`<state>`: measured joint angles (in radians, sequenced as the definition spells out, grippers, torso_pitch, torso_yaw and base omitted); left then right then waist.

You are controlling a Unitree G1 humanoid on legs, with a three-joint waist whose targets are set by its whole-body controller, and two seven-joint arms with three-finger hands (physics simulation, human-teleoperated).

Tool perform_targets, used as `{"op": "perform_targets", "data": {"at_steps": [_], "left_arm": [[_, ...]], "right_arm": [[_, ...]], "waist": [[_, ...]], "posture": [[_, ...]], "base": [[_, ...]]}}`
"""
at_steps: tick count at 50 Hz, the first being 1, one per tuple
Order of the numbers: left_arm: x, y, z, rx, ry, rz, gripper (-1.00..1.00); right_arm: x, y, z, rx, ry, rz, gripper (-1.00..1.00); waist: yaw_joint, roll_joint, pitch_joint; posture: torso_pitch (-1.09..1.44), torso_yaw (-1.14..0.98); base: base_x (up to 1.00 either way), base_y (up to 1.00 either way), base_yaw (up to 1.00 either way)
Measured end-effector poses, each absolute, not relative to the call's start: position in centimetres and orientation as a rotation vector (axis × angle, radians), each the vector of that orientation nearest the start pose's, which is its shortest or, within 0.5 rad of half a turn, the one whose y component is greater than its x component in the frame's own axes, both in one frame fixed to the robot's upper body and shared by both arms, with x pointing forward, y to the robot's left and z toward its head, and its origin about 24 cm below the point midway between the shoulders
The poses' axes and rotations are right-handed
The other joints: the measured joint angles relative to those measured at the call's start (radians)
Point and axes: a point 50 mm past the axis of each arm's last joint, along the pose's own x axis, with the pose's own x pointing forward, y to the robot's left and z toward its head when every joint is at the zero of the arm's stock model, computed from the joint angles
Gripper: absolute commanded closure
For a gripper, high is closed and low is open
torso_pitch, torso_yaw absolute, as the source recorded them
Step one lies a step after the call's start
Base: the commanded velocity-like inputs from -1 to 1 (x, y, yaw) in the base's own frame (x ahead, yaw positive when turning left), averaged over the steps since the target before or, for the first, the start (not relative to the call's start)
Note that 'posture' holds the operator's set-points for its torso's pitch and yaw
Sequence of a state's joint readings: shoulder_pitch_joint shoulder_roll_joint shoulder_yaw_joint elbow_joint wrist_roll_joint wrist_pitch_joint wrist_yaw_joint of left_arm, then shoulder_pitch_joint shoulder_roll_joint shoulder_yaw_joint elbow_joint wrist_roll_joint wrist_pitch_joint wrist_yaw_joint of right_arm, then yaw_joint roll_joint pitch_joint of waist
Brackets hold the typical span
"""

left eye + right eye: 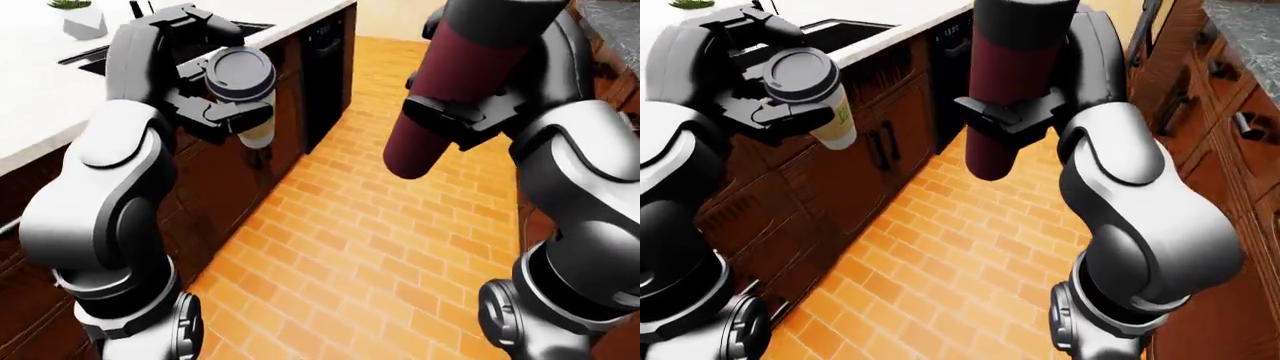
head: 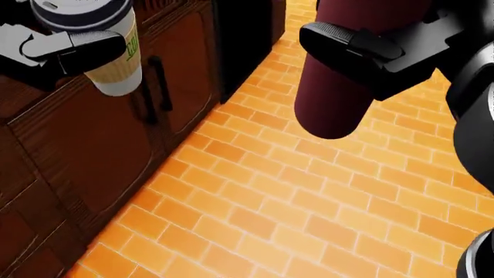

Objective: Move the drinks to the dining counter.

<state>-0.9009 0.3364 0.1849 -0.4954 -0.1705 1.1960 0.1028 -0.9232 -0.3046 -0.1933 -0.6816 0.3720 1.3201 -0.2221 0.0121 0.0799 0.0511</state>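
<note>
My left hand (image 1: 215,94) is shut on a paper coffee cup (image 1: 243,97) with a grey lid and a tan sleeve, held upright at chest height; the head view shows the cup (image 2: 108,46) at top left. My right hand (image 1: 455,120) is shut on a tall dark red tumbler (image 1: 450,97), tilted slightly, its base (image 2: 328,110) hanging over the floor. Both drinks are carried in the air above the orange brick floor (image 2: 262,202).
A white counter (image 1: 50,90) with a sink and a small potted plant (image 1: 78,16) runs along the left, above dark wooden cabinets (image 2: 85,145) and a black appliance front (image 1: 325,67). More cabinets (image 1: 1210,97) under a grey stone top line the right. The brick aisle lies between.
</note>
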Motion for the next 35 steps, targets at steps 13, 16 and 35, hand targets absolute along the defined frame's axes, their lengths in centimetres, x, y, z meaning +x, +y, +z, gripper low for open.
{"op": "perform_targets", "data": {"at_steps": [13, 16, 35], "left_arm": [[29.3, 17.7, 30.0, 0.124, -0.215, 0.109, 1.00], [29.5, 17.0, 29.4, 0.130, -0.196, 0.075, 1.00], [29.7, 17.7, 29.2, 0.129, -0.180, 0.117, 1.00]], "right_arm": [[26.4, -13.9, 31.3, -0.096, -0.302, 0.089, 1.00], [26.5, -14.5, 31.0, -0.090, -0.293, 0.054, 1.00], [26.8, -13.6, 30.3, -0.104, -0.252, 0.113, 1.00]], "waist": [[0.016, -0.149, 0.013], [-0.002, -0.158, 0.012], [0.038, -0.058, -0.006]], "posture": [[0.00, 0.00], [0.00, 0.00], [0.00, 0.00]], "base": [[0.00, 0.00, 1.00], [0.00, 0.00, 1.00], [0.00, 0.00, 1.00]]}}
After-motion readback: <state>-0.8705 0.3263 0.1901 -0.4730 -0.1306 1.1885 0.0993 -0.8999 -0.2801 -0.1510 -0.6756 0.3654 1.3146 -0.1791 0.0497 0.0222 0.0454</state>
